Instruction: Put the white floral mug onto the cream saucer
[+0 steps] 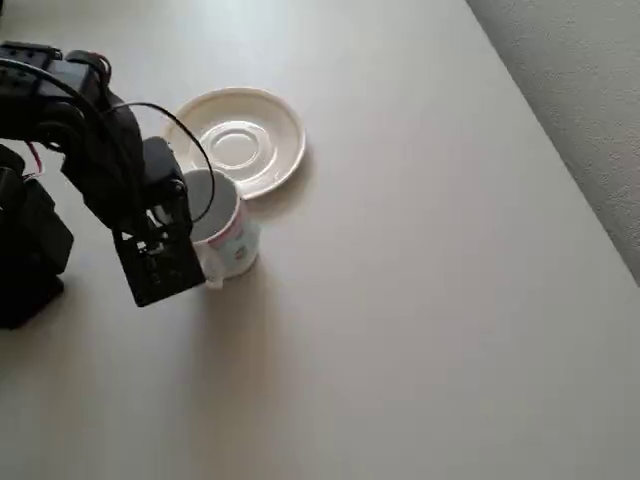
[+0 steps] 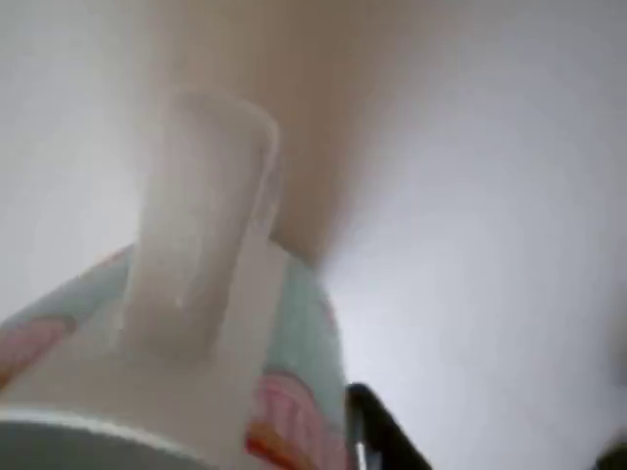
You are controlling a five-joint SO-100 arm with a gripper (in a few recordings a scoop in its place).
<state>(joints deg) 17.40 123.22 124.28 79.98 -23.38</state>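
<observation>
On the left of the overhead view, the claw [image 1: 190,235] is at the white floral mug [image 1: 228,232] (clenched or not, I cannot tell), just beside the cream saucer [image 1: 285,135]. It should lift straight, keeping the mug upright.

The white floral mug [image 1: 228,228] stands upright on the table [image 1: 420,300], just beside the near edge of the cream saucer [image 1: 240,140]. The black gripper [image 1: 190,235] covers the mug's left side; its finger position is hidden.
</observation>
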